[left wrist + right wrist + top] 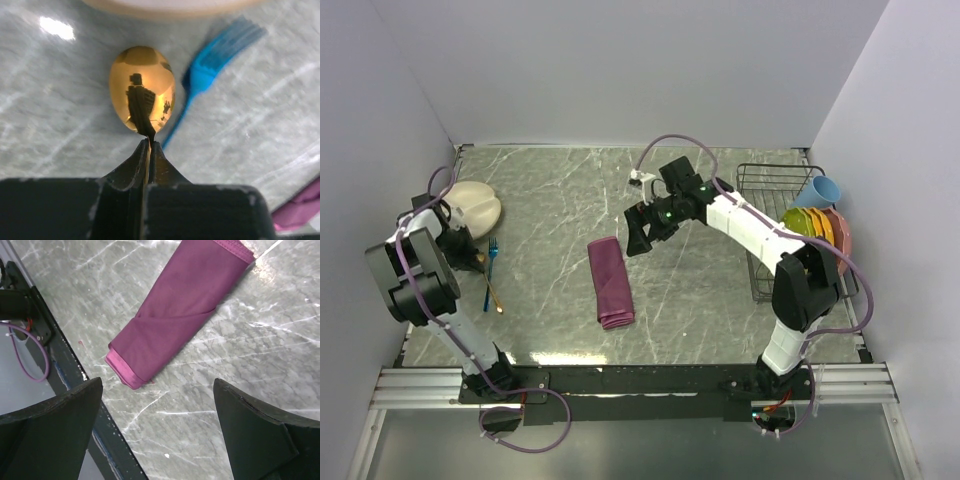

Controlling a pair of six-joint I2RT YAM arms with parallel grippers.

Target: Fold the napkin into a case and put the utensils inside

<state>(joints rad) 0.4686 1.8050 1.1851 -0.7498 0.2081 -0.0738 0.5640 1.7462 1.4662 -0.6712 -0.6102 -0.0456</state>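
Note:
The maroon-purple napkin (610, 282) lies folded as a long narrow case in the middle of the table, and also shows in the right wrist view (180, 310). My left gripper (478, 262) is shut on the neck of the gold spoon (142, 90); its fingertips (150, 145) pinch the handle just behind the bowl. The spoon's handle (495, 298) trails toward the near edge. The blue fork (215, 60) lies on the table right beside the spoon, also seen from above (491, 262). My right gripper (638, 238) is open and empty above the table past the case's far end (157, 430).
A cream plate (475, 205) sits just beyond the spoon and fork at the far left. A black wire dish rack (760, 230) with coloured bowls and a blue cup (820, 190) stands at the right. The table's dark front rail (55, 365) is close to the case's near end.

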